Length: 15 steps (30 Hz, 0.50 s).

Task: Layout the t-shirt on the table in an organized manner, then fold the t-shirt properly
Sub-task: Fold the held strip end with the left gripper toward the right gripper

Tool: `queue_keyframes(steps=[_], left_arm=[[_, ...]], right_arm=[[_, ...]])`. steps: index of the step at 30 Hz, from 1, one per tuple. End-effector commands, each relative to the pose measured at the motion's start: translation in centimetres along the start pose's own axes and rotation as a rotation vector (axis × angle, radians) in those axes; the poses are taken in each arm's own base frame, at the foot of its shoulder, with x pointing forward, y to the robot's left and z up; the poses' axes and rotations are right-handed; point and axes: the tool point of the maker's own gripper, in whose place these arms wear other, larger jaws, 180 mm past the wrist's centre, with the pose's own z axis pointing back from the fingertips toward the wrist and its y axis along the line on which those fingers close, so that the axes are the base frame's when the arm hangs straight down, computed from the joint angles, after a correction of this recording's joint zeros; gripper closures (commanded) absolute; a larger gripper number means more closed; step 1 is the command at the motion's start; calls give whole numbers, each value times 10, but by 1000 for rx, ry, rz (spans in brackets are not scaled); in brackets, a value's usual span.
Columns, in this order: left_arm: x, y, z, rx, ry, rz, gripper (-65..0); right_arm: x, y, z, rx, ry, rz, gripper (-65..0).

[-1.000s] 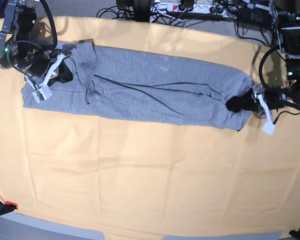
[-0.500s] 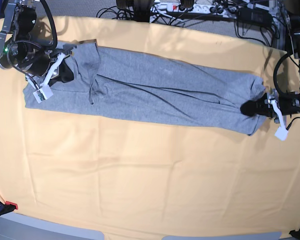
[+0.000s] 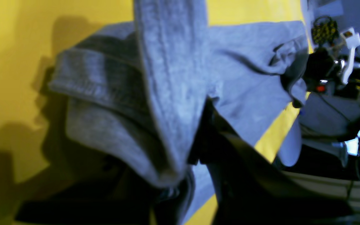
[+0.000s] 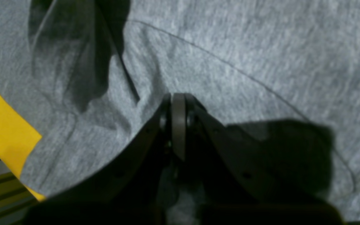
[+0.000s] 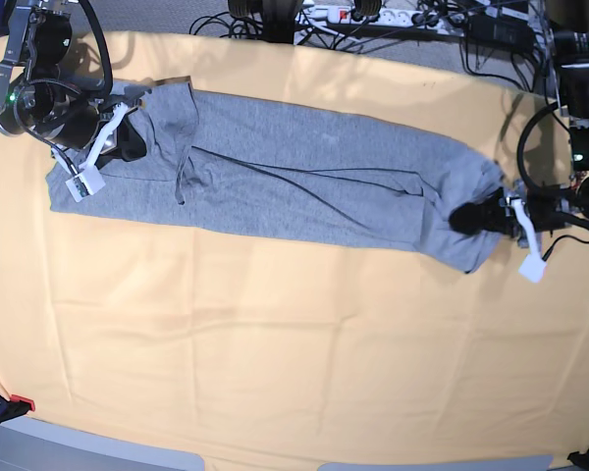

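1. I see the bench (image 5: 275,334) draped in pale yellow-orange cloth, with cables (image 5: 373,18) beyond its far edge.
2. The grey t-shirt (image 5: 294,182) lies stretched in a long band across the far half.
3. Left end effector (image 5: 476,216) pinches one bunched shirt end.
4. Right end effector (image 4: 177,106) is pressed together, clamping fabric at the opposite end.

From the left wrist, the shirt (image 3: 173,93) is a soft blur, and its folds bury the left gripper's (image 3: 195,156) tips. The right gripper (image 4: 177,125) melts into black shadow below the shirt. Overhead, the table (image 5: 275,373) runs off only the left and right edges.
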Motion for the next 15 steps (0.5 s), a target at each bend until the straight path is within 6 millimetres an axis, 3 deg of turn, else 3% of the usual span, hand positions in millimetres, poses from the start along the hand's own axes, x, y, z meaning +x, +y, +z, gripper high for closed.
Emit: queue_keyframes(steps=[1,5,10,15], left_arm=[[25,-13,4,-19,-54,-63,0],[30,-50,-12,-79,-55,-181,0],[18,-96,-30,-158,-51,-289,0],[8,-124,-48,-234,-76,-316,0]], right_arm=[[8,-2,4,-1,-25,18,0],[8,-2,4,-1,-24,18,0],[8,-2,4,-1,-24,18,0],[8,-2,4,-1,-24,17,0]])
